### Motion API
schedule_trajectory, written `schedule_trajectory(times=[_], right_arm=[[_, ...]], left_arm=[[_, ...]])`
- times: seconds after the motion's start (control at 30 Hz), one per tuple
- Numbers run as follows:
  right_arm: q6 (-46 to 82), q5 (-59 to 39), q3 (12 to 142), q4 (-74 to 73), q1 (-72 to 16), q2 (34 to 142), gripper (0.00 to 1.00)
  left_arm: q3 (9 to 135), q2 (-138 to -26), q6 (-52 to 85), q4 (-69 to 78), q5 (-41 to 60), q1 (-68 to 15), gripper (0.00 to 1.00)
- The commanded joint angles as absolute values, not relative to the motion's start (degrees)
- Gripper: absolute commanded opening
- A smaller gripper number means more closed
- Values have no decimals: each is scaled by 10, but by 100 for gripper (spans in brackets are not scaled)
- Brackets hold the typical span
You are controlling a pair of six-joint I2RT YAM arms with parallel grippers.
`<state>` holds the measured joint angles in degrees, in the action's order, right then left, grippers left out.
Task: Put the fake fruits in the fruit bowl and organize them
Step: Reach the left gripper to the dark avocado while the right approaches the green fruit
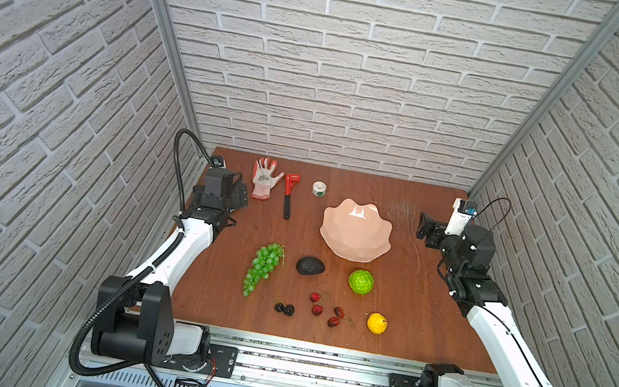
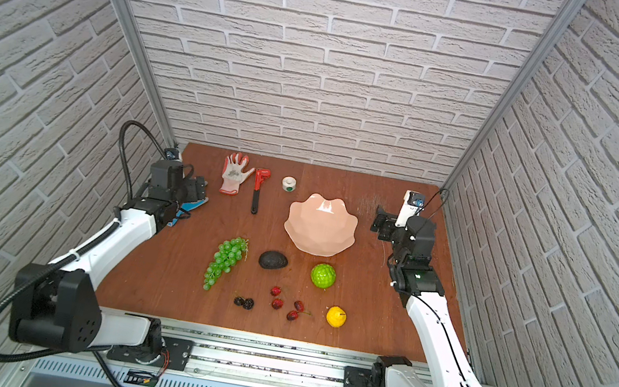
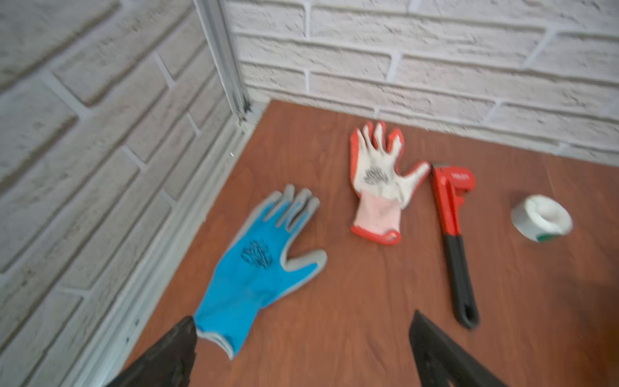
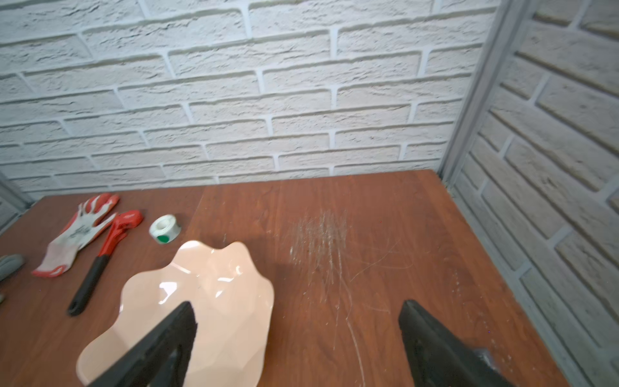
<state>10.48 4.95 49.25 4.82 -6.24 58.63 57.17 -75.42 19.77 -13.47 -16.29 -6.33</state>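
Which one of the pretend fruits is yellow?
The small lemon, sitting at the front right of the fruits. It is the only yellow one; all the other fruits are green, blackish or dark red.

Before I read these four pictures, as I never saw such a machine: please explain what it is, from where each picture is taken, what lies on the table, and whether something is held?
It is a robot with two arms, the left arm and the right arm, each ending in two black jaws. Two pictures look down on the whole table; two come from cameras on the wrists, looking past the jaws. On the table lie an empty pink fruit bowl, green grapes, an avocado, a bumpy green ball, a lemon, blackberries, red berries, a red-white glove, a blue glove, a red wrench and a tape roll. Both pairs of jaws stand open and hold nothing.
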Motion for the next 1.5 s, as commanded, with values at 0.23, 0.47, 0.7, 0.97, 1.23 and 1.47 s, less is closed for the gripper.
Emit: schedule_trajectory(times=[0.23,0.47,0.7,0.97,1.23,1.47], right_arm=[[147,-21,564,239,-225,643,90],[130,-21,596,271,-274,703,90],[157,-34,561,281,-281,714,86],[168,-14,513,322,-282,684,86],[171,-22,499,324,-282,671,87],[173,-18,491,317,-282,664,88]], left_arm=[[608,-750,243,-401,0,-218,91],[621,-776,247,-422,30,-312,91],[691,-879,216,-417,53,-380,86],[745,-970,170,-415,66,-400,87],[774,-1039,116,-398,55,-400,89],[803,-1097,82,-413,55,-399,89]])
